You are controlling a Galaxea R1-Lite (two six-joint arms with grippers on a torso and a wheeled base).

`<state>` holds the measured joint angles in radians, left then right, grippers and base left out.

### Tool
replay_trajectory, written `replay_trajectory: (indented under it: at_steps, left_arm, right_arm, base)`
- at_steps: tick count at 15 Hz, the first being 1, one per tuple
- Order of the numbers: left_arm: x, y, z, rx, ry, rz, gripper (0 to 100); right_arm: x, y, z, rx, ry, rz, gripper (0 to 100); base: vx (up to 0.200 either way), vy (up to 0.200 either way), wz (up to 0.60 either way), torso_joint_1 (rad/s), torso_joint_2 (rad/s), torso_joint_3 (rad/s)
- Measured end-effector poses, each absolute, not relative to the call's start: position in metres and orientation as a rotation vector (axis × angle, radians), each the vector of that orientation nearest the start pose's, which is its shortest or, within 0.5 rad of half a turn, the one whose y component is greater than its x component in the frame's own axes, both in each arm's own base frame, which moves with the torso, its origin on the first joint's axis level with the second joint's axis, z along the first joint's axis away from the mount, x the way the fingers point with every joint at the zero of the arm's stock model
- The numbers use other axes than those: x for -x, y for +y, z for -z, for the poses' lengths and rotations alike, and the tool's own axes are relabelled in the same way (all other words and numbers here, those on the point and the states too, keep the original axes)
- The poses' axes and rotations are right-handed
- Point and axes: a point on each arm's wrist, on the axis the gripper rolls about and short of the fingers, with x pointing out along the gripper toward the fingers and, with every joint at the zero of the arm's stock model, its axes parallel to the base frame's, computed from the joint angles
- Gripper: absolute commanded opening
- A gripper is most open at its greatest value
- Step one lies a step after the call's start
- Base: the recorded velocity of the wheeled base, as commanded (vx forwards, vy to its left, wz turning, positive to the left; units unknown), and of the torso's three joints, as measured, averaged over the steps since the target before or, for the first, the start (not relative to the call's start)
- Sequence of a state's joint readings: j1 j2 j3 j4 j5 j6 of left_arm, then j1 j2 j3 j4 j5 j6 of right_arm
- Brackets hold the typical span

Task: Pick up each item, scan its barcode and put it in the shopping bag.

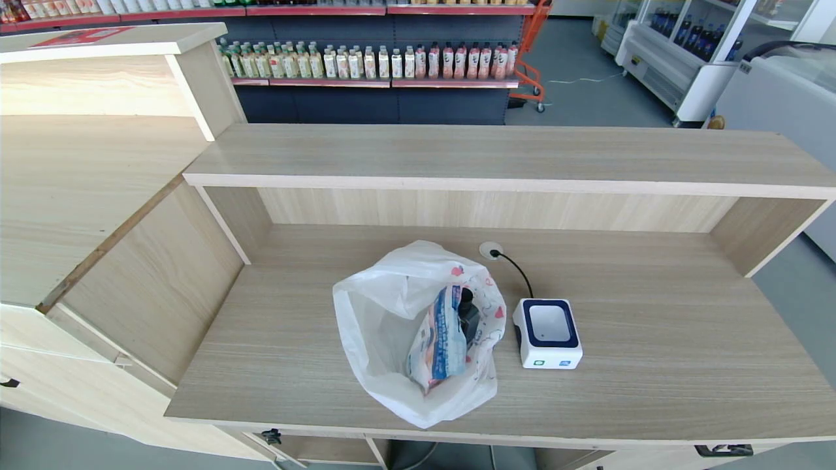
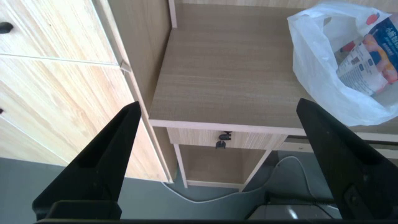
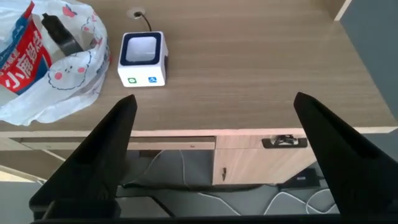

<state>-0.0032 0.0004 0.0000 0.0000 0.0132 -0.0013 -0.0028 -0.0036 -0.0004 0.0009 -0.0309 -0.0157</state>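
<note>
packing is looking finished: a blue-and-orange snack packet (image 1: 439, 339) is lying inside the white plastic shopping bag (image 1: 385, 326); left gripper (image 2: 217, 106) and right gripper (image 3: 216, 98) are hanging released, nothing awaiting pickup.

place: shop | evid: shelves (image 1: 450, 83) w/ drink bottles (image 1: 366, 62) in rows | drinks fridge (image 1: 692, 59) | checkout counter (image 1: 653, 339) w/ scanner (image 1: 548, 333)

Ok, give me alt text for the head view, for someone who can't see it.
A white shopping bag lies open on a wooden counter, holding a snack packet and a dark item. A white barcode scanner stands to its right, with a black cable.
</note>
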Motion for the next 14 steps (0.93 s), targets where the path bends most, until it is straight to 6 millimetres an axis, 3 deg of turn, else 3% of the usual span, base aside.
replay_trajectory:
  at_steps: [11, 14]
  left_arm:
    - [0.0228, 0.0004, -0.0755, 0.004, 0.000, -0.010, 100]
    - [0.0228, 0.0004, -0.0755, 0.002, 0.000, -0.009, 100]
  right_arm:
    - [0.0231, -0.0006, -0.0752, 0.006, -0.001, 0.034, 0]
    - [0.0231, -0.0006, -0.0751, 0.006, -0.001, 0.034, 0]
  base:
    - [0.000, 0.000, 0.00, 0.000, 0.00, 0.000]
    - [0.000, -0.200, 0.00, 0.002, 0.01, 0.002]
